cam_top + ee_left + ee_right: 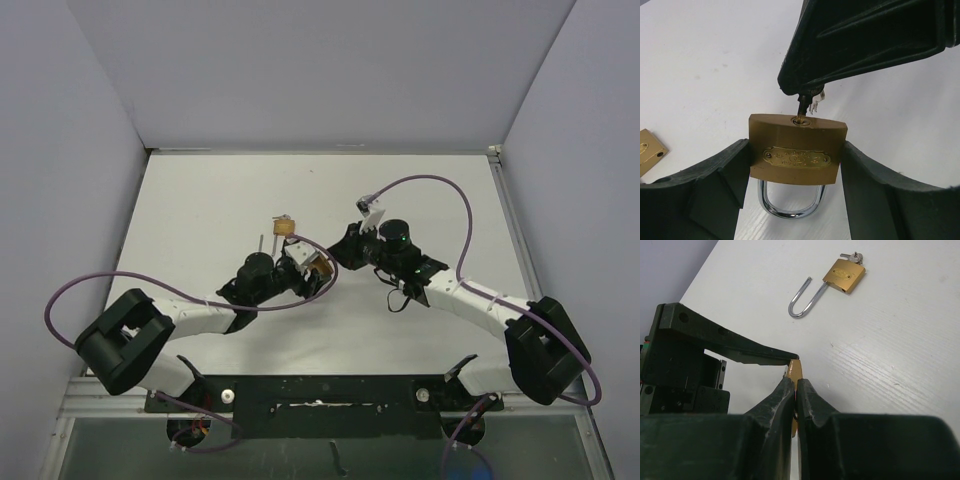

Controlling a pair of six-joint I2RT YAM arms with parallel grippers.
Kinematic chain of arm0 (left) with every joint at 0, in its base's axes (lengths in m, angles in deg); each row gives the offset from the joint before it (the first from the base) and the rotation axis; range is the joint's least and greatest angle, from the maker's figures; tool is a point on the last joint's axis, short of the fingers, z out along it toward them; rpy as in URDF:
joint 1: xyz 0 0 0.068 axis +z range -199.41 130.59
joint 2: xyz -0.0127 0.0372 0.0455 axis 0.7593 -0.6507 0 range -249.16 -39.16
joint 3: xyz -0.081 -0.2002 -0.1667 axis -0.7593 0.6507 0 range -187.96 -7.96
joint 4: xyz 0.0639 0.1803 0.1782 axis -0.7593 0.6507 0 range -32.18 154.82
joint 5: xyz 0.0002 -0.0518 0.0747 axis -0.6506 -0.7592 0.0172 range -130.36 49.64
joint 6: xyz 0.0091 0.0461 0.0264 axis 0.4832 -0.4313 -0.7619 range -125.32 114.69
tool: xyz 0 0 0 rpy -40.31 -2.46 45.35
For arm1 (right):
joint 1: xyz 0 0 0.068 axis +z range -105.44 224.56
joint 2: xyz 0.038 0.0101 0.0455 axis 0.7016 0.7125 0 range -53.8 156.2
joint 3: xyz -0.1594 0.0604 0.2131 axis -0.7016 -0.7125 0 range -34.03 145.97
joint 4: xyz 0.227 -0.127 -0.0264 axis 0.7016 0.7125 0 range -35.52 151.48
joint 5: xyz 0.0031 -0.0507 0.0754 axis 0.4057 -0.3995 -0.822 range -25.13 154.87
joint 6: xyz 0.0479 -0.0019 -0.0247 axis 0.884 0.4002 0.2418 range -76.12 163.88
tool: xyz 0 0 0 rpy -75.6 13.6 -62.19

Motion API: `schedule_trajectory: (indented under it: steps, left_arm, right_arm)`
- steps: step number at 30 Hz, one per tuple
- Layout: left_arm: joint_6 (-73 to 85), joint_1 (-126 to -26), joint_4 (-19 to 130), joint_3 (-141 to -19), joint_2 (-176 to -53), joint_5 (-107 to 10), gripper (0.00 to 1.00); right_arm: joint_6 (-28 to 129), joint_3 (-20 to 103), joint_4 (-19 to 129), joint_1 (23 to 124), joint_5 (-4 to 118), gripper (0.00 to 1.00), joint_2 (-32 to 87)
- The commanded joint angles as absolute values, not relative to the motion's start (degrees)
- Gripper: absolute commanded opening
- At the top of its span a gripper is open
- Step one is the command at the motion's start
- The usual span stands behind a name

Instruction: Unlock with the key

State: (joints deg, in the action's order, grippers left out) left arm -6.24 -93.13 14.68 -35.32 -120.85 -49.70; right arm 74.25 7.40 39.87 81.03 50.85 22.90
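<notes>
Left gripper [795,156]: jaws are clamping the padlock [797,147] by its brass sides, shackle [790,206] hanging below the padlock. Right gripper [794,386]: jaws are pressing together, pinching the key [803,106] seated in the padlock's top. Padlock is likely handling heavy, rigid and slick; twist at the key's head.

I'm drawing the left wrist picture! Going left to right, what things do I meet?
Corner of second brass padlock → one claw finger → gripped brass padlock → other claw finger.
</notes>
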Motion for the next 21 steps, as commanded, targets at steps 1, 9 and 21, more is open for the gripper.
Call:
schedule_trajectory:
  steps: [1,9,21]
  left_arm:
    - [-6.5,-91.8,-9.5,-38.7,-119.4,-50.0,0.00]
    - [-6.0,-91.9,-15.4,-36.9,-121.0,-52.9,0.00]
    - [-5.7,-91.9,-19.2,-36.8,-121.9,-52.7,0.00]
  right_arm:
    - [74.9,7.7,44.7,83.1,47.1,0.00,24.8]
    - [76.2,8.8,45.1,83.0,48.3,0.00,25.8]
    - [77.2,8.6,45.9,82.4,48.8,0.00,26.4]
